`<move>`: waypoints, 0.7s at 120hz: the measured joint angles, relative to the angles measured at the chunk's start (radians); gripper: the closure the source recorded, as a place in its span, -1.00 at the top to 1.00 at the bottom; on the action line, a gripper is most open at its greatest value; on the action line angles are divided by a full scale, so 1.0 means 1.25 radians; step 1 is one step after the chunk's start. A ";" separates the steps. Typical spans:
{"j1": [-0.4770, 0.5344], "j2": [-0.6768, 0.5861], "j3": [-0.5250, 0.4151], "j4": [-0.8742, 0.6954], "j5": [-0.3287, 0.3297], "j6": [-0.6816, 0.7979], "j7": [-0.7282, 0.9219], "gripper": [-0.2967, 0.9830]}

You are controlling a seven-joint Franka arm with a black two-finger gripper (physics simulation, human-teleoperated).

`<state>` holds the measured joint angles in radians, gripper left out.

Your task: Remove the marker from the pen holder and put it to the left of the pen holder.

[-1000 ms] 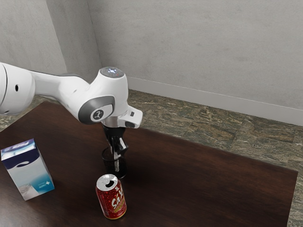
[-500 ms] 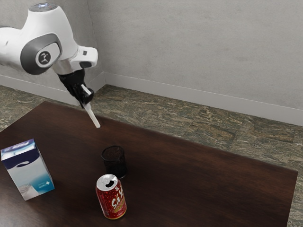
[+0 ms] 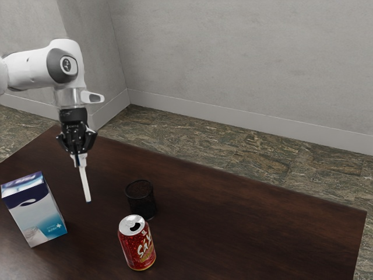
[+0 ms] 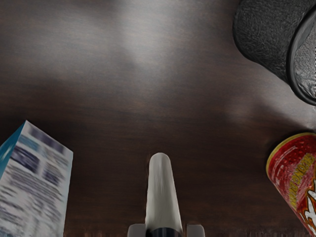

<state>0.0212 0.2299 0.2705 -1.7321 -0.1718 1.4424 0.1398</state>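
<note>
My gripper [image 3: 79, 156] is shut on the white marker [image 3: 85, 184], which hangs down from the fingertips, slightly tilted, between the carton and the pen holder. The black mesh pen holder [image 3: 141, 199] stands upright on the table, on the exterior view's right of the marker. In the wrist view the marker [image 4: 163, 195] sticks out from my gripper [image 4: 165, 230], with a fingertip on each side of it. The pen holder [image 4: 269, 37] is in that view too, apart from the marker.
A white and blue carton [image 3: 36, 211] stands on the exterior view's left of the marker. A red soda can [image 3: 137, 245] is close beside the pen holder. The dark wooden table [image 3: 245, 227] extends toward the exterior view's right.
First the marker came up out of the pen holder in my gripper. Since then my hand has turned and moved lower, toward the carton, and the marker hangs more nearly vertical.
</note>
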 joint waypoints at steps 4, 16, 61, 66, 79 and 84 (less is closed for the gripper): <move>0.001 0.022 0.002 0.017 -0.013 -0.029 -0.004 -0.69; 0.007 0.097 0.008 0.047 -0.052 -0.109 -0.013 -0.69; 0.017 0.300 0.011 0.123 -0.127 -0.254 -0.034 -0.69; 0.018 0.309 0.011 0.124 -0.131 -0.259 -0.035 -0.69; 0.019 0.323 0.011 0.125 -0.137 -0.270 -0.037 -0.69; 0.019 0.330 0.011 0.125 -0.138 -0.273 -0.038 -0.69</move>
<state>0.0447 0.6420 0.2843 -1.5754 -0.3448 1.1013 0.0925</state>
